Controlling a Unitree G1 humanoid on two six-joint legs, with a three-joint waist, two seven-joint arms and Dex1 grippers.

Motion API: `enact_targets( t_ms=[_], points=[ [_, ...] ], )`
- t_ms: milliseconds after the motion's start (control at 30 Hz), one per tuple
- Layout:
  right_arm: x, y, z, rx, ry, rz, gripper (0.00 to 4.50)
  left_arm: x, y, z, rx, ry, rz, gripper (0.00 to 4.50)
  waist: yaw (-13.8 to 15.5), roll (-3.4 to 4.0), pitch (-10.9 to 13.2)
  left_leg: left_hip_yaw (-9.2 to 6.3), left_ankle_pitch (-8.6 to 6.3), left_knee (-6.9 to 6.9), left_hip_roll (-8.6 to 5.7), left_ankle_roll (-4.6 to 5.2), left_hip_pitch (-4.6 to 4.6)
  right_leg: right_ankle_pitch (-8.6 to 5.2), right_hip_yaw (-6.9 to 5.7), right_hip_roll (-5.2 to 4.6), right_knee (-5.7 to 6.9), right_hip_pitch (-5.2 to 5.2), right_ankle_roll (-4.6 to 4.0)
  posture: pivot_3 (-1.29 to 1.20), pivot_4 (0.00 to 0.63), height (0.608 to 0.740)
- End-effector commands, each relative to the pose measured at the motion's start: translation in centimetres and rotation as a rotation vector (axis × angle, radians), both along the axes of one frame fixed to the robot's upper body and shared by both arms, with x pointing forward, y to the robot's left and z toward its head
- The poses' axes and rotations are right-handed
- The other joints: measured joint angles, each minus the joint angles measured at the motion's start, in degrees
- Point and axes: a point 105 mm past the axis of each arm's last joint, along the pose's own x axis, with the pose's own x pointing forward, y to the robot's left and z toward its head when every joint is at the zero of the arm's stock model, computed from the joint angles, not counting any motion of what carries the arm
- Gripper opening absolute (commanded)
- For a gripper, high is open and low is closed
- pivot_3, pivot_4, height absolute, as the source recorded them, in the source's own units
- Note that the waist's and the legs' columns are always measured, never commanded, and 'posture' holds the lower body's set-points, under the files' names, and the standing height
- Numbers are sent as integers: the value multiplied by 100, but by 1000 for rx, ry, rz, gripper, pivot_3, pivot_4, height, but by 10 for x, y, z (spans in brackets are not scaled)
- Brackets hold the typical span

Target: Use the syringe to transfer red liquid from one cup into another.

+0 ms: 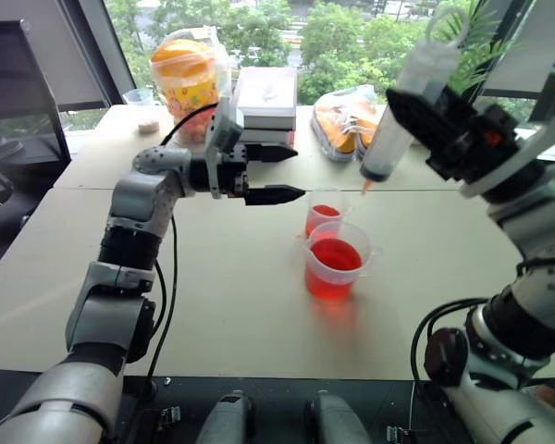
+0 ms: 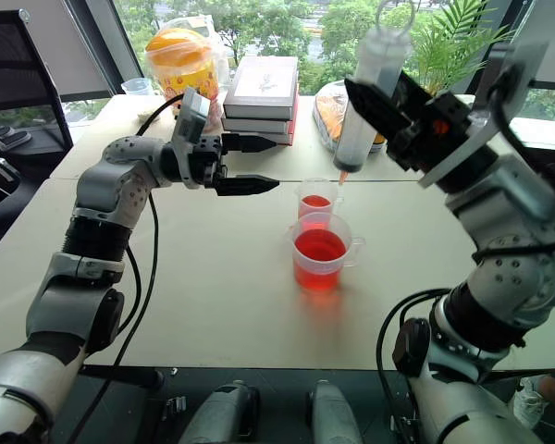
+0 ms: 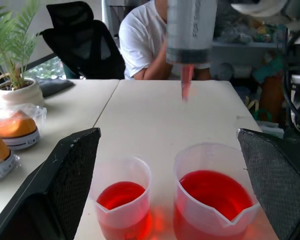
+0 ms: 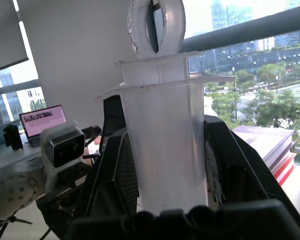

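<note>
The robot's right hand (image 2: 388,106) is clamped around the barrel of the large clear plastic syringe (image 2: 356,139), holding it nearly upright, nozzle down. Its red-stained nozzle hangs in the air well above and to the right of the small clear plastic cup of red liquid (image 2: 315,199). That cup stands about midway between the left and right edges of the pale tabletop (image 2: 213,277), toward the far edge. The larger clear spouted cup of red liquid (image 2: 320,252) stands just beside it on the near side.

The left hand (image 2: 254,165) is spread wide and empty, hovering over the tabletop on the left of the cups with its fingers pointing toward them.

The plunger looks pushed fully in, so the step seems to be getting the nozzle into a cup. The nozzle should be centred over the liquid first, away from the rim, then brought straight down. The cups look light, and a sideways nudge could tip one over. The left hand would probably have to work the plunger ring without tilting the barrel.
</note>
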Motion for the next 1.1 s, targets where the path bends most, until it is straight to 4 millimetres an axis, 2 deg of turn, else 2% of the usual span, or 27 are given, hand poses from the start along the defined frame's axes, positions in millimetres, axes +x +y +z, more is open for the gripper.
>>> enact_targets(
  t_ms=[33, 200, 367, 533, 733, 933, 1033, 1100],
  points=[
    [-12, 13, -12, -37, -90, -11, 1440, -6, -5, 8, 23, -31, -53, 4500, -24, 0, 0, 5, 1, 0, -1, 0, 0, 0, 5, 1, 8, -3, 0, 0, 150, 740],
    [-2, 15, -53, -46, -52, -72, 1440, -10, -9, 12, 37, -28, -99, 4500, -59, 0, 0, 9, 12, 3, 4, -16, 24, 0, 12, 18, 33, -1, 0, 0, 150, 740],
    [3, 20, -77, -69, -44, -99, 1440, -14, -20, 17, 35, -35, -134, 4500, -42, 0, 1, 7, 23, 3, 4, -17, 39, 0, 10, 22, 38, 17, -1, 0, 150, 740],
    [3, 27, -88, -92, -39, -97, 1440, -15, -29, 28, 2, -39, -149, 4500, -36, -2, 2, 5, 24, 2, 4, -17, 40, -1, 10, 22, 37, 18, -2, 0, 150, 740],
    [2, 31, -91, -106, -39, -93, 1440, -19, -43, 30, -11, -41, -184, 4500, -36, -2, 2, 4, 24, 2, 4, -18, 42, -1, 11, 22, 37, 21, -2, 0, 150, 740],
    [3, 33, -91, -124, -41, -81, 1440, -22, -56, 21, 2, -23, -209, 4500, -36, -2, 2, 3, 24, 1, 4, -18, 42, -1, 11, 22, 36, 21, -2, 0, 150, 740],
    [3, 34, -90, -127, -43, -79, 1440, -20, -59, 16, 9, -8, -200, 3736, -31, -2, 2, 4, 24, 2, 4, -18, 42, -1, 11, 22, 36, 23, -2, 0, 150, 740],
    [3, 34, -89, -130, -44, -78, 1440, -20, -60, 13, 15, 3, -201, 2782, -29, -2, 2, 4, 24, 2, 3, -18, 42, -1, 12, 22, 36, 23, -2, 0, 150, 740]
  ],
)
